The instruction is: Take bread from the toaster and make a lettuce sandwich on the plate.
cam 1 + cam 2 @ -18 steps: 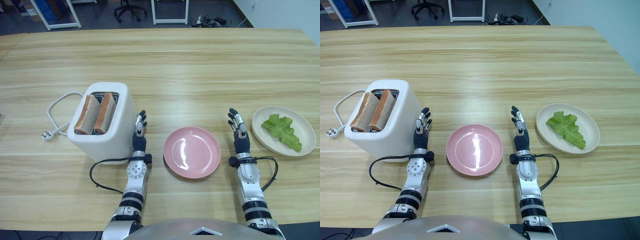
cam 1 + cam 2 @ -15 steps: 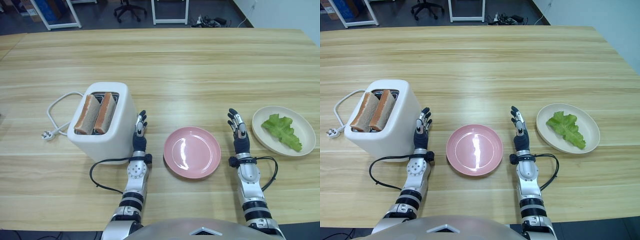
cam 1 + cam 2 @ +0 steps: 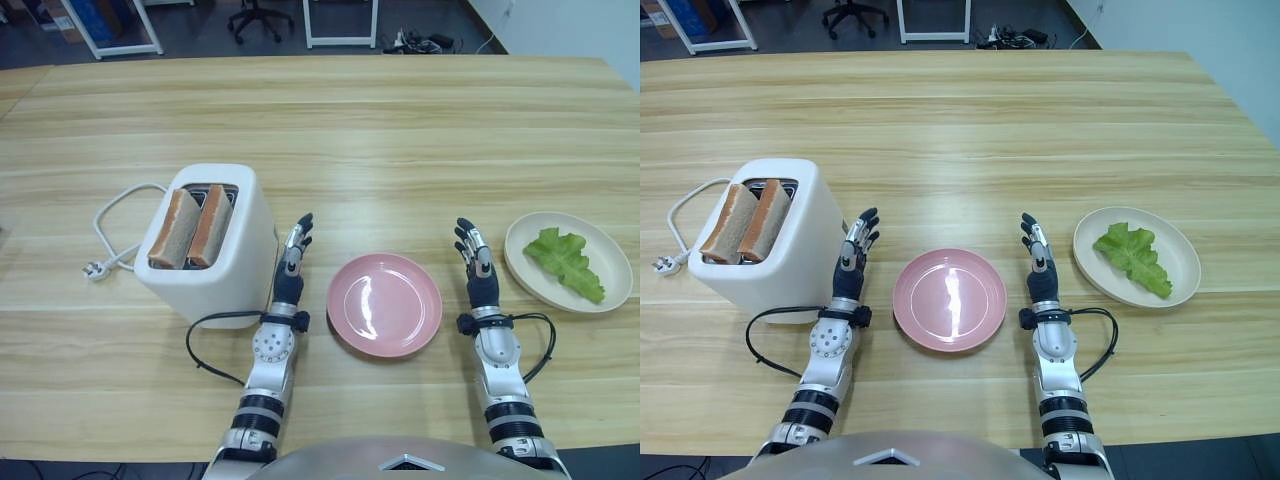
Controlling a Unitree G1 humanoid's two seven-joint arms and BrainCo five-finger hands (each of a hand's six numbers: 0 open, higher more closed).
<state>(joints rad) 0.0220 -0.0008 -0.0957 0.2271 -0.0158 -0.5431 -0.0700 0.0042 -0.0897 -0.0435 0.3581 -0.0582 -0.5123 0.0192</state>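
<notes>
The left hand (image 3: 291,262) has edged up and to the right beside the toaster (image 3: 245,235), fingers straight, holding nothing. Two bread slices (image 3: 192,228) stand in its slots, ten o'clock from the pink plate (image 3: 385,304). The right hand (image 3: 478,268), also straight-fingered and empty, sits at three o'clock, lettuce (image 3: 568,262) on a cream plate (image 3: 520,262) beyond.

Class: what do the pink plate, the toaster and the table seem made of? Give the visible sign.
Pink plate: glossy plastic or glazed ceramic, shown by bright reflections. Toaster: matte cream plastic or painted metal, no glare. Table: wood or wood-look laminate, plank grain lines.
</notes>
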